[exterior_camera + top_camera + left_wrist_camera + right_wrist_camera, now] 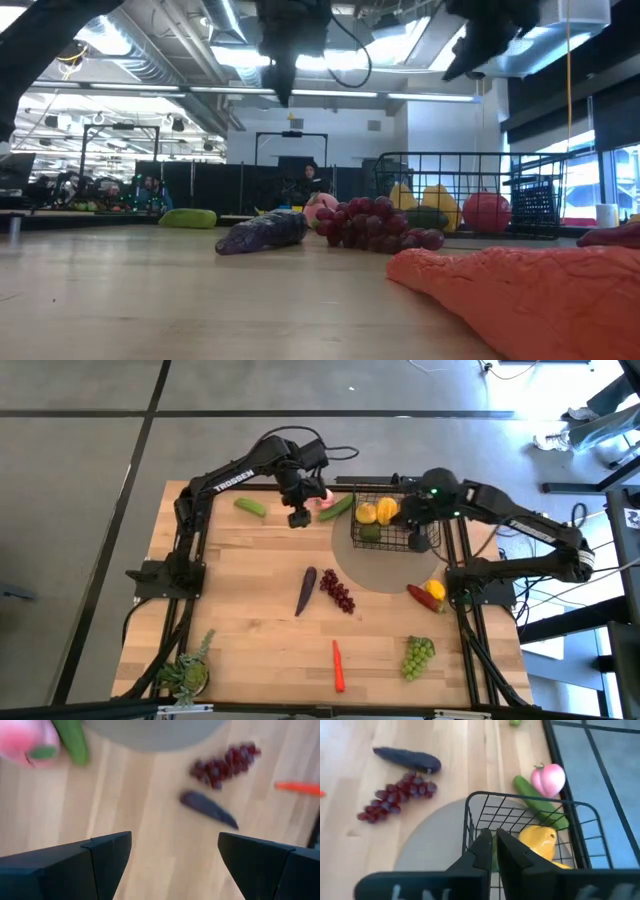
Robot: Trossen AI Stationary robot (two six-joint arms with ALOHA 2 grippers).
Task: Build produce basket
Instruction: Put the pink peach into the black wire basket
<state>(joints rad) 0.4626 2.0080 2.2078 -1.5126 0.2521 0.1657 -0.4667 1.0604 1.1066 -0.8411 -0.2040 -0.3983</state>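
Wooden table [250,610] carried the basket [385,525] at its far right, yellow pepper [386,510] inside; the left gripper [299,517] hovered near the peach [325,502], the right gripper [418,540] over the basket. Low view: eggplant [262,232] beside grapes [378,224]. Left wrist view: fingers [107,855] stood wide apart, empty. Right wrist view: fingers [482,851] were closed, holding nothing, above the basket's rim.

Wood table [240,610]: grey round mat [375,573] under basket [392,530]; eggplant [305,591], dark grapes [338,592], carrot [339,666], green grapes [418,657], potted plant [186,673].
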